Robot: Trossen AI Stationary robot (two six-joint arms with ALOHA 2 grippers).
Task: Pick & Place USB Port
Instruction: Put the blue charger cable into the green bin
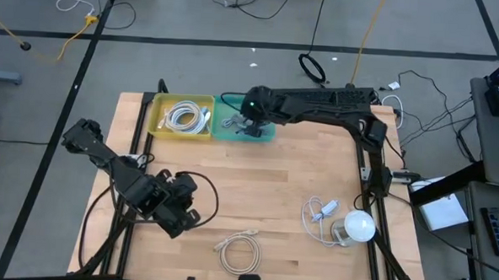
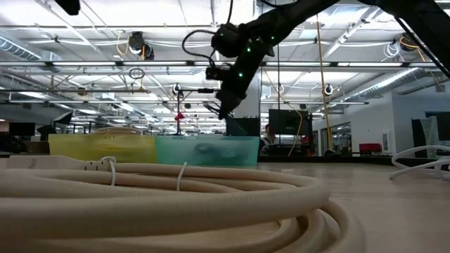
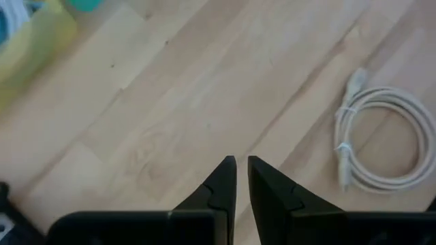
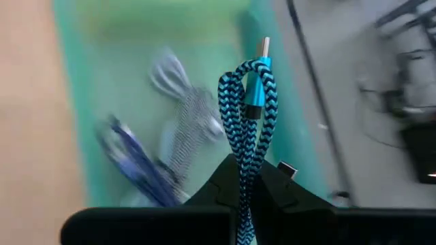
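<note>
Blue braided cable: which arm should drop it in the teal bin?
Right. The right gripper is shut on the blue braided cable and hangs over the teal bin. The left gripper is raised near the front, holding nothing.

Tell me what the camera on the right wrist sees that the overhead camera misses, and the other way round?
Only the right wrist view shows the blue braided cable pinched in the right gripper, its metal plug pointing away from the jaws, and the cables lying inside the teal bin beneath it.

Only the high view shows the whole table: the yellow bin holding a white coil, the left gripper waiting near the front, a loose white cable and a white round object.

Both show the right gripper over the teal bin.
</note>
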